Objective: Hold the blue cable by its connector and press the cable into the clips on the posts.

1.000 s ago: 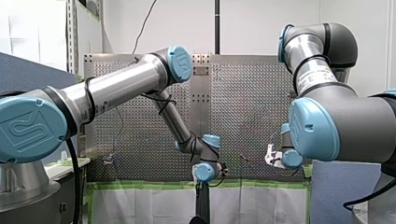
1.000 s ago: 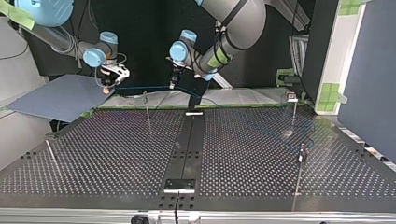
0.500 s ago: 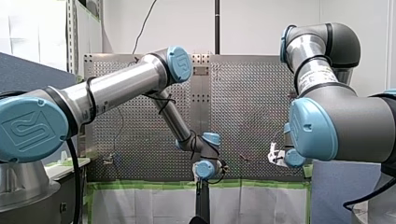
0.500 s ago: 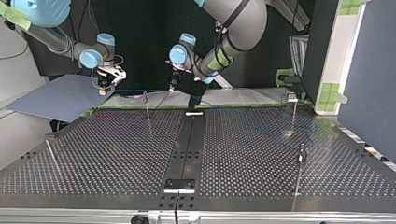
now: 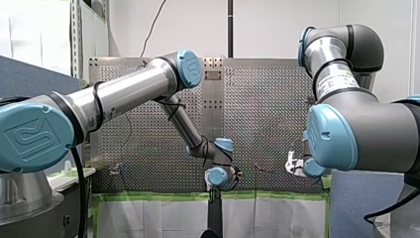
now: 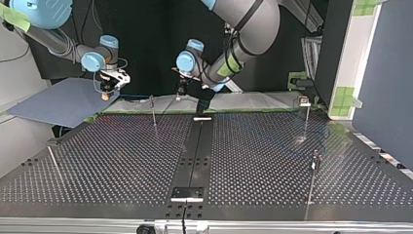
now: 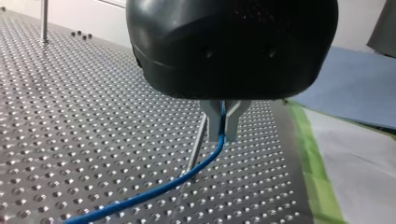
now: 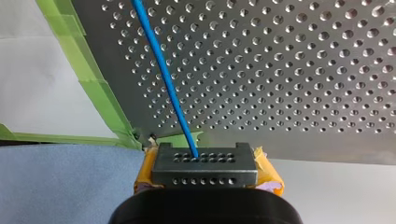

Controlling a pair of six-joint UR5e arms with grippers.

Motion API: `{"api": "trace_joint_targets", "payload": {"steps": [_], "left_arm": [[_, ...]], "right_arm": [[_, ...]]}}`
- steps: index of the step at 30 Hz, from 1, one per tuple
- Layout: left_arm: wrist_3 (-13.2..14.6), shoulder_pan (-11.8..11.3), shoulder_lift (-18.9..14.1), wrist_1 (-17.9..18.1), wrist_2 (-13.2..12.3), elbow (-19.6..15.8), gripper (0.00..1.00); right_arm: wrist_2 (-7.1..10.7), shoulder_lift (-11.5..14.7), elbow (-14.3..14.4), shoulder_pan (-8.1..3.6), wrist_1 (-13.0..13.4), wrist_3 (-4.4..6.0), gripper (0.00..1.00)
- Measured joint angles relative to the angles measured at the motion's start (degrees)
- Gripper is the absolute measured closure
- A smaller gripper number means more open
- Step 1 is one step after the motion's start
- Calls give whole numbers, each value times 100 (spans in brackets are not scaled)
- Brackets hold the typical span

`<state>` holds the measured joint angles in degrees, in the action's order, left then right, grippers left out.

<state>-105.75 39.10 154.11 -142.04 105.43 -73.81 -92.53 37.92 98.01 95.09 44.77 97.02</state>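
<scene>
At the top view's near edge the desk (image 6: 122, 165) carries a black strip (image 6: 195, 146) up its middle. Nearest stands the right post (image 6: 312, 178), upright at that view's right. At the view's left a thin rod (image 6: 54, 165) leans. Further back, the corner post (image 6: 306, 117) stands at the right with a small clip (image 6: 304, 101) on its top. The back post (image 6: 154, 112) rises near the desk's far edge, left of the strip.

Both grippers hang over that far edge, one on either side of the back post. My left gripper (image 7: 223, 134), near the post's right in the top view, has its metal fingers pinched together on the cable (image 8: 164, 74). In its wrist view the cable drops from the fingertips and curves away above the desk, with the back post just behind the fingers. My right gripper (image 8: 204, 163), further off to the post's left, is clamped on the cable's end. Its wrist view shows a grey holed block (image 8: 204, 176) between yellow pads (image 8: 267, 169), and the cable runs straight out of the block. I cannot tell whether the block is the connector. Between the grippers the cable runs at about the height of the back post's top, and I cannot tell whether it sits in a clip there.

Green tape (image 7: 312, 158) lines the far edge, and beyond it lies a blue sheet (image 6: 58, 102).
</scene>
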Motion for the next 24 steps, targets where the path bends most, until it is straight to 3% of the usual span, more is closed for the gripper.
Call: {"api": "trace_joint_targets", "payload": {"steps": [7,24], "left_arm": [[-31,-88,3,-150,-44,213,100],[-33,-301,1,-303,-79,297,100]], "right_arm": [[58,0,-41,16,10,-1,100],[220,0,-142,55,23,22,100]]}}
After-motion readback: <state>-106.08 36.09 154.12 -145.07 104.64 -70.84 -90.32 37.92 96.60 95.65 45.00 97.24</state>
